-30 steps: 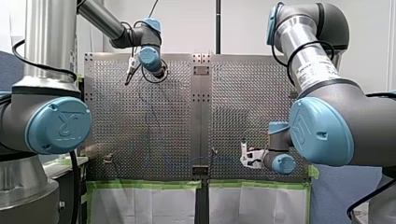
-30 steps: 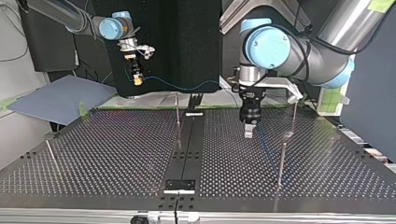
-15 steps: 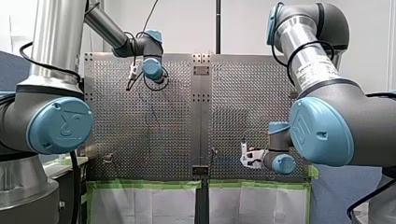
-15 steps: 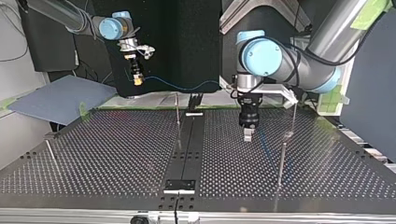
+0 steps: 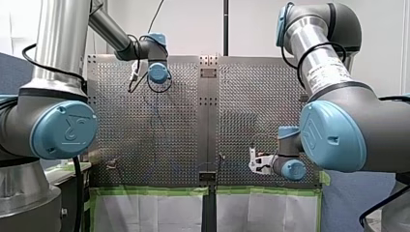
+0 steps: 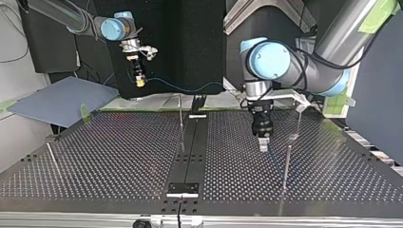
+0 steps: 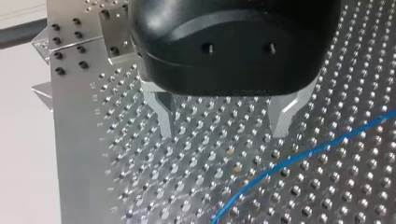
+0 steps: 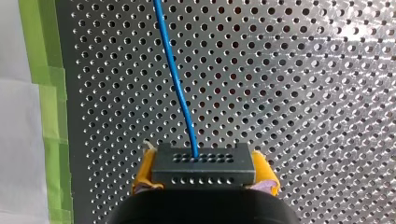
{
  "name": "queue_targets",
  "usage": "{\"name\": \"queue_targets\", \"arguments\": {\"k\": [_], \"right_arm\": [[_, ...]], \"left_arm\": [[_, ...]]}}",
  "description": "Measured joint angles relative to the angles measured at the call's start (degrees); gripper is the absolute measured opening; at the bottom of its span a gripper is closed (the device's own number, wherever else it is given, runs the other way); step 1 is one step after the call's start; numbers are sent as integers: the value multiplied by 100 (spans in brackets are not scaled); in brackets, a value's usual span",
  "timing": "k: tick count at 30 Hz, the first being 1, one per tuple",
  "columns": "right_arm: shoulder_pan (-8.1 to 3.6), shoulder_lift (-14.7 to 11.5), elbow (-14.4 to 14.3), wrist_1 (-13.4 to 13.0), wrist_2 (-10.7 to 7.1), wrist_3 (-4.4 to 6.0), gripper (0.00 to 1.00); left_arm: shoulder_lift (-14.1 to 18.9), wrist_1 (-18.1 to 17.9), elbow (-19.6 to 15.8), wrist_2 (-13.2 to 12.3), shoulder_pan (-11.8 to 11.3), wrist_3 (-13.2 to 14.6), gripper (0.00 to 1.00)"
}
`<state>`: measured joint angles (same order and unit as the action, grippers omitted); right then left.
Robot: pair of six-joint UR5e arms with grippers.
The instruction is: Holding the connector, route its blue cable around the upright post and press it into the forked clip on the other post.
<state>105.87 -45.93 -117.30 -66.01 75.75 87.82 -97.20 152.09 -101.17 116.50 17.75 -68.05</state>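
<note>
My left arm (image 5: 63, 43) and my right arm (image 5: 319, 63) had silver tubes, grey joints and round blue caps (image 5: 333, 137). My left gripper (image 7: 222, 133) was black with metal fingers (image 7: 163, 114); my right gripper (image 8: 203, 172) had yellow pads (image 8: 144, 170).

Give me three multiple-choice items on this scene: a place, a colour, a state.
1. In the left wrist view the blue cable lies: A between the fingers; B ahead of my left gripper; C around one finger.
2. The pads of my right gripper are: A yellow; B red; C white.
3. The connector is: A lying loose; B clamped in my right gripper; C in my left gripper.
1 B, it passes beyond the open gripper; 2 A, yellow flanks the connector; 3 B, the pads press its sides.
</note>
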Motion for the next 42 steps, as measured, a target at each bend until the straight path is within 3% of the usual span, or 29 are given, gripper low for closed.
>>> {"name": "queue_targets", "arguments": {"k": [23,32,42], "right_arm": [[2,0,0,-18,0,0,0],[1,0,0,-18,1,0,0],[1,0,-2,-18,2,-5,0]], "left_arm": [[-360,-1046,-5,192,-180,120,100],[-407,-1449,-2,94,-235,112,100],[-589,-1510,0,113,-281,141,100]]}}
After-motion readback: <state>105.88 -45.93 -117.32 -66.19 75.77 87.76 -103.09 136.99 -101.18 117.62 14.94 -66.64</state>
